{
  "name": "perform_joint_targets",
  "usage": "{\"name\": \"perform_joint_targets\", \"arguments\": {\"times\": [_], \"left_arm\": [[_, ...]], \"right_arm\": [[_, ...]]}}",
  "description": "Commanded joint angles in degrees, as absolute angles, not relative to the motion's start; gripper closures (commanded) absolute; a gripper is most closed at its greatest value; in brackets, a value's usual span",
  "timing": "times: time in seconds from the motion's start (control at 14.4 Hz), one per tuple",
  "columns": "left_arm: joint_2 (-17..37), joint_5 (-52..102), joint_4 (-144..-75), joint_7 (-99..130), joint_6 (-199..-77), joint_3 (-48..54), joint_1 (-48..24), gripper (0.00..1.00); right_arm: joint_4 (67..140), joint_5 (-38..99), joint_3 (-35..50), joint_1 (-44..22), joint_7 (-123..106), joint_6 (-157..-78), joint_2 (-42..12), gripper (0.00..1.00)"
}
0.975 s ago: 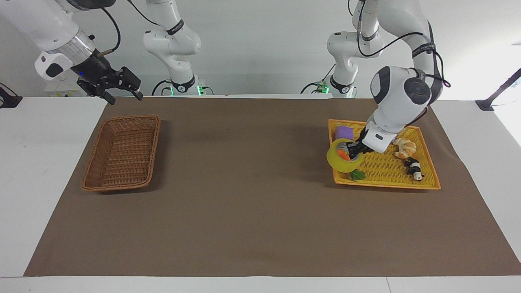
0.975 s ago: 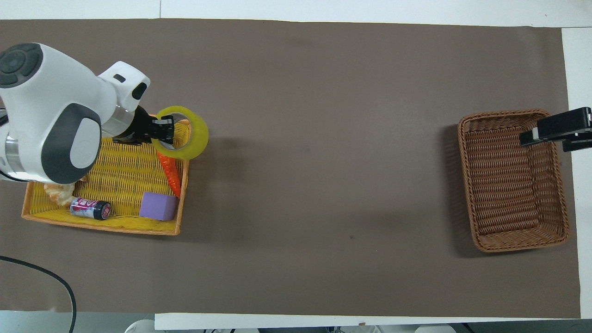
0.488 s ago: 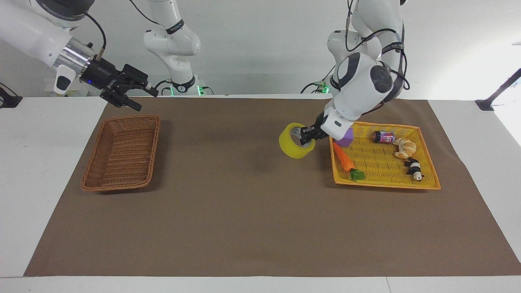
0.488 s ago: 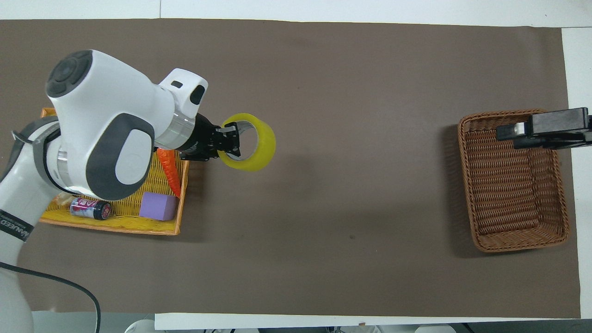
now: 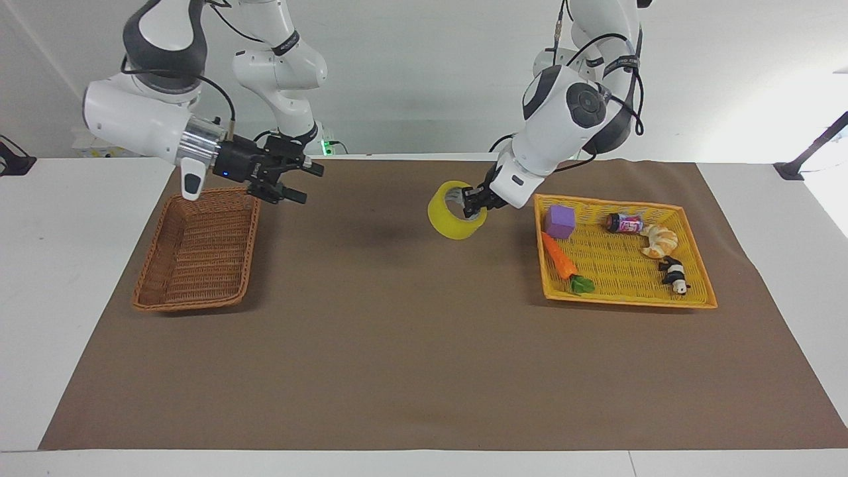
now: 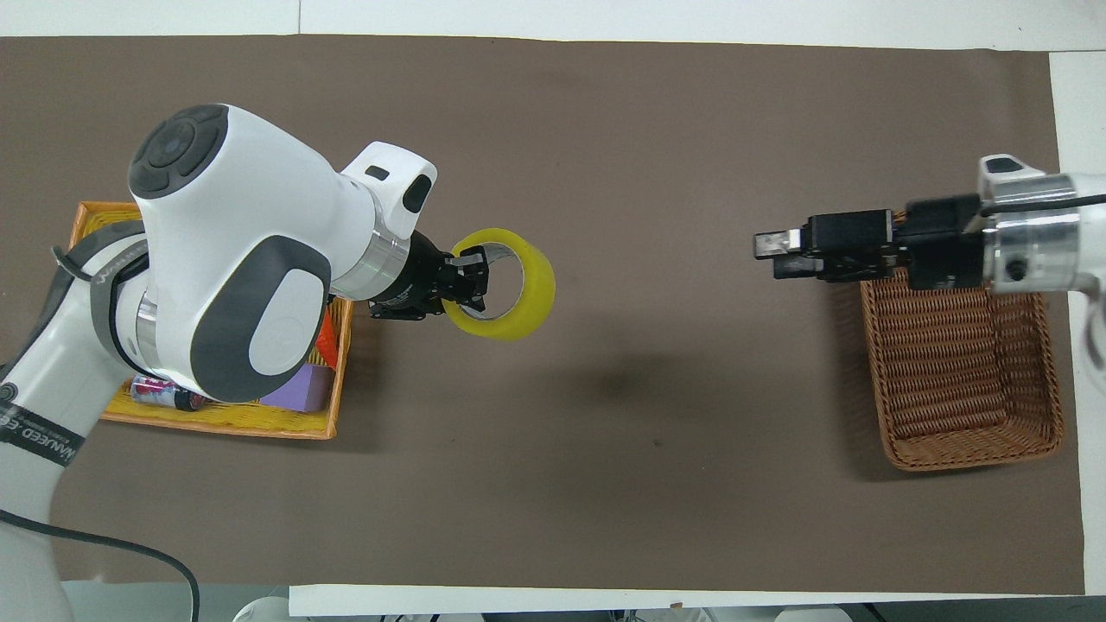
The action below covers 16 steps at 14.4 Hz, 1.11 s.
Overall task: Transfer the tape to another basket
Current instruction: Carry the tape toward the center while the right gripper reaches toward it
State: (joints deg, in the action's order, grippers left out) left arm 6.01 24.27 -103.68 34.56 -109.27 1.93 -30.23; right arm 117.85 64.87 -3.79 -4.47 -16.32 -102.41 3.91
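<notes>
Left gripper (image 5: 472,202) is clamped on the tape (image 5: 452,215) rim, holding it in the air over the brown mat (image 5: 397,318) just beside the yellow tray (image 5: 629,295). The tray holds carrot (image 5: 562,258), purple block (image 5: 560,221), can (image 5: 624,223), croissant (image 5: 659,240) and panda toy (image 5: 674,274). Right gripper (image 5: 306,182), jaws wide, hovers by the basket (image 5: 199,248) rim; nothing lies in the basket.

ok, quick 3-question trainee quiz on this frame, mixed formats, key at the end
1. True or false: the tape lies in the brown basket.
2. Which pincer holds the tape? A) left pincer B) right pincer C) neither
3. Fill in: the purple block lies in the yellow ___, beside the carrot.

Key: 1 false, it is held up over the brown mat. 2 A; the right pincer is open, over the mat beside the basket. 3 tray.
</notes>
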Motion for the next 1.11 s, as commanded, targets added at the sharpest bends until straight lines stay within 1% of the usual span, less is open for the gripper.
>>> {"name": "perform_joint_targets", "arguments": {"times": [0.0, 0.21, 0.35, 0.56, 0.63, 0.77, 0.98, 1.04], "left_arm": [[4.84, 24.87, -103.01, 35.07, -107.32, 1.58, -29.88, 1.0], [4.48, 24.52, -103.54, 35.16, -106.79, 1.58, -29.79, 1.0], [4.39, 24.52, -103.45, 35.24, -106.79, 1.58, -29.88, 1.0], [4.04, 24.52, -103.45, 35.24, -106.79, 1.58, -29.88, 1.0], [3.96, 24.52, -103.53, 35.24, -106.35, 1.58, -29.8, 1.0], [3.6, 24.43, -103.54, 36.2, -105.38, 1.5, -29.79, 1.0], [3.25, 24.52, -103.54, 36.39, -105.56, 1.49, -29.71, 1.0], [3.16, 24.52, -103.54, 36.39, -105.47, 1.49, -29.71, 1.0]], "right_arm": [[120.76, 70.3, -3.96, -8.51, -17.84, -106.16, 2.56, 0.0], [120.67, 76.88, -3.96, -12.9, -17.84, -109.15, 0.27, 0.0], [120.76, 78.31, -3.96, -16.42, -17.14, -113.53, 0.0, 0.0], [120.59, 81.47, -3.96, -20.73, -17.23, -116.97, -2.37, 0.0], [120.41, 82.34, -3.87, -21.79, -16.97, -118.81, -2.55, 0.0], [120.32, 83.58, -3.87, -23.55, -17.05, -119.88, -2.64, 0.0], [120.24, 85.6, -3.52, -23.73, -16.79, -120.32, -2.64, 0.0], [120.15, 85.78, -3.43, -25.56, -16.61, -122.5, -2.72, 0.0]]}}
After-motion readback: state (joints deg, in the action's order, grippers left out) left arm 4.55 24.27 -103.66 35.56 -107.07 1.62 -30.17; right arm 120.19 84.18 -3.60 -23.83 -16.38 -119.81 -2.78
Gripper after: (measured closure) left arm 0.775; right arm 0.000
